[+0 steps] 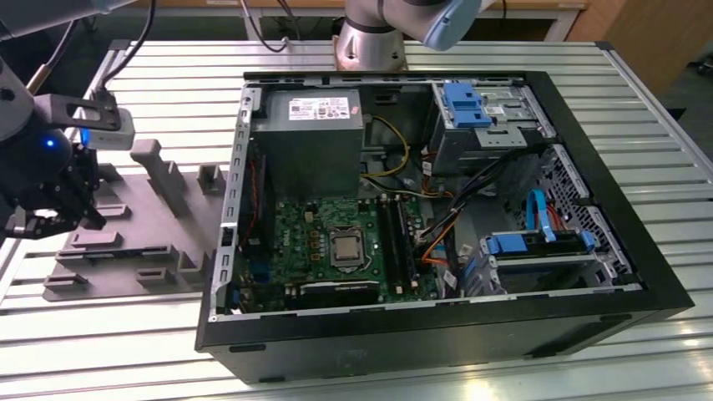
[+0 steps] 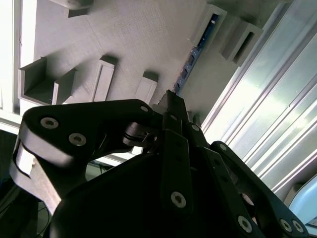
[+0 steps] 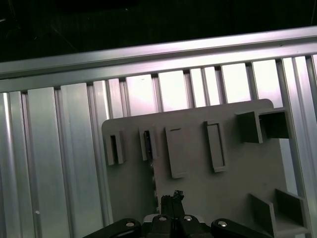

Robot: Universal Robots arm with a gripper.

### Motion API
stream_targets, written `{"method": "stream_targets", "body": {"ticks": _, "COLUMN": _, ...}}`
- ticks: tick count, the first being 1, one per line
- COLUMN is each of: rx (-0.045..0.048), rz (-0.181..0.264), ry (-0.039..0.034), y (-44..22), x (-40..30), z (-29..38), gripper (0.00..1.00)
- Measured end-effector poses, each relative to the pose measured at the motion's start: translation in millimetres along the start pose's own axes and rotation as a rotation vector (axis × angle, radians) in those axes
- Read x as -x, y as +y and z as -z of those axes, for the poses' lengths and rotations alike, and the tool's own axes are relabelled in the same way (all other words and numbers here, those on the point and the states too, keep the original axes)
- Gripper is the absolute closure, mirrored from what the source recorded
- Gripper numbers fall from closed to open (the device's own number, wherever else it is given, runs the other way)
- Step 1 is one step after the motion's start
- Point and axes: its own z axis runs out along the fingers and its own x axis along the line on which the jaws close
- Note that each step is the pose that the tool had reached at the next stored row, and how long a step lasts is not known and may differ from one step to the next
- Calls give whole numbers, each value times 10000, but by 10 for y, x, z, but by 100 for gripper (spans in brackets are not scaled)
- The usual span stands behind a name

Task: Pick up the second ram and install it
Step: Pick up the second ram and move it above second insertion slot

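The second ram (image 2: pixel 195 49) is a thin dark blue-green stick standing on edge in a slotted post of the grey fixture plate (image 2: pixel 133 34). In the first wrist view the second ram (image 3: pixel 148 145) shows edge-on as a narrow dark line. My gripper (image 2: pixel 172 99) hangs just above the plate with its fingertips together and nothing visible between them, above the middle part of the stick. The stick's near end is hidden behind the gripper. In the exterior view my gripper (image 1: pixel 56 219) is over the fixture plate (image 1: pixel 139 242) at the far left. My gripper (image 3: pixel 172 197) also sits low over the fixture plate (image 3: pixel 233 168).
An open computer case (image 1: pixel 446 334) lies at the centre of the slatted aluminium table (image 1: pixel 100 334), with black motherboard slots (image 1: pixel 392 234) beside the processor socket. Cables, drive bays and a power supply (image 1: pixel 310 134) crowd the case. Upright grey posts (image 1: pixel 167 171) stand on the fixture.
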Motion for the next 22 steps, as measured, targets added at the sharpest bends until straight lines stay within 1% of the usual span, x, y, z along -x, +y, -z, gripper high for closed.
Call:
{"method": "stream_targets", "body": {"ticks": 7, "rx": 0, "rz": 0, "ry": 0, "y": -3, "x": -14, "z": -14, "gripper": 89}}
{"method": "stream_targets", "body": {"ticks": 16, "rx": 0, "rz": 0, "ry": 0, "y": -9, "x": -46, "z": -49, "gripper": 89}}
{"method": "stream_targets", "body": {"ticks": 22, "rx": 2, "rz": -1, "ry": 2, "y": -10, "x": -57, "z": -68, "gripper": 89}}
